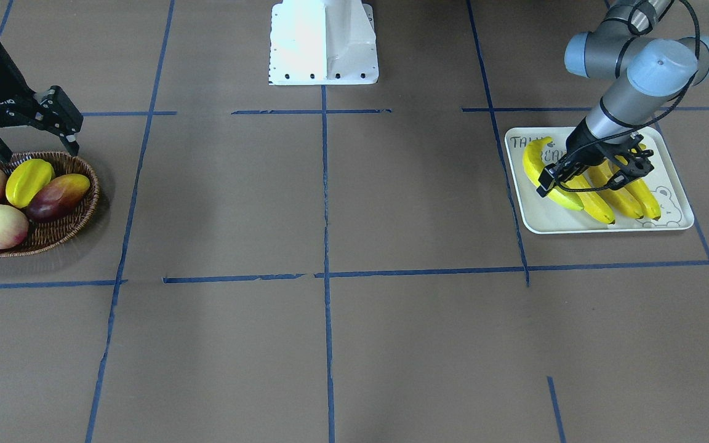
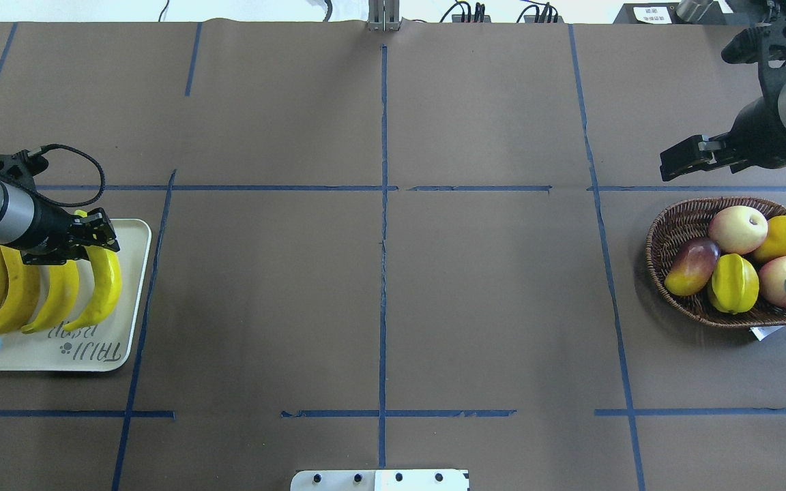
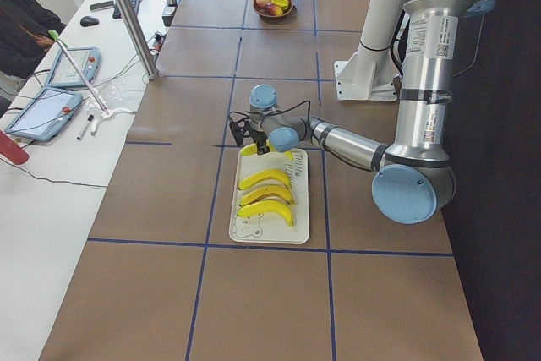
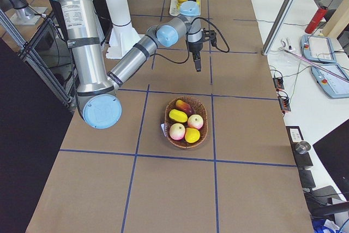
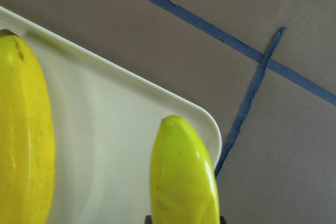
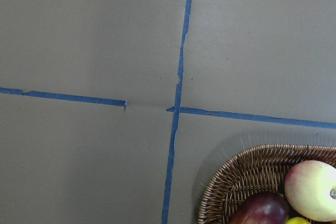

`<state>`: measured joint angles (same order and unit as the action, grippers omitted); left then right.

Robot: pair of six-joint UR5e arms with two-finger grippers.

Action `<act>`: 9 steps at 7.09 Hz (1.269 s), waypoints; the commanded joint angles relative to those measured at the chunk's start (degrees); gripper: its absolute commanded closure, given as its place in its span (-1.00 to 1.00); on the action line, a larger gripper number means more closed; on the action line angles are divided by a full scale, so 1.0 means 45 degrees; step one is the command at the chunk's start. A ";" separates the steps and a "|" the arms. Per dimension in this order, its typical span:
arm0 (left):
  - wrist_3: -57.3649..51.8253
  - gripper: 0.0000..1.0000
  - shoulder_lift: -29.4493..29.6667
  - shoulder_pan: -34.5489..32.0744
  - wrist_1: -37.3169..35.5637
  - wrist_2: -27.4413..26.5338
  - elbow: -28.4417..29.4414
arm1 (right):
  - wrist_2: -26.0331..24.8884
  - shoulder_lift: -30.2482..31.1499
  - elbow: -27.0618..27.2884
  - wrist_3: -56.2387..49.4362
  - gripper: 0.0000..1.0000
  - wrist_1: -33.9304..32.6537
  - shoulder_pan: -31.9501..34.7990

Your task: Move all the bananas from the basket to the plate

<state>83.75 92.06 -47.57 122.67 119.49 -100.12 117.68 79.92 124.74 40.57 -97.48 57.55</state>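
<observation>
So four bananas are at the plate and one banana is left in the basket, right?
No. The overhead view shows no banana in the basket, only apples, a mango, a starfruit and a round yellow fruit. The four bananas are at the plate.

The cream plate at the table's left end carries grey printed lettering along its edge nearest the robot. "TAIJI" reads clearly, and a second line, partly covered by the bananas, looks like "BEAR". Stickers on the left arm and right arm are too small to read.
</observation>
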 commanded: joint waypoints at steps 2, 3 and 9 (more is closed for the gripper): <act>-0.0135 -0.99 -0.0145 0.0023 0.0026 -0.0610 0.0353 | 0.0118 0.0092 -0.0063 -0.0070 -1.00 0.0022 0.0121; -0.0135 -1.00 -0.0145 0.0043 0.0046 -0.0866 0.0354 | 0.0118 0.0092 -0.0082 -0.0070 -1.00 0.0022 0.0295; -0.5990 -1.00 -0.1021 -0.3814 -0.0555 0.2348 0.0117 | 0.3257 0.1457 -0.3022 -0.8328 -1.00 -0.0269 0.5403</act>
<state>68.41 89.24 -59.42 121.89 126.78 -100.32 128.64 84.75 115.67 15.25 -98.20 75.48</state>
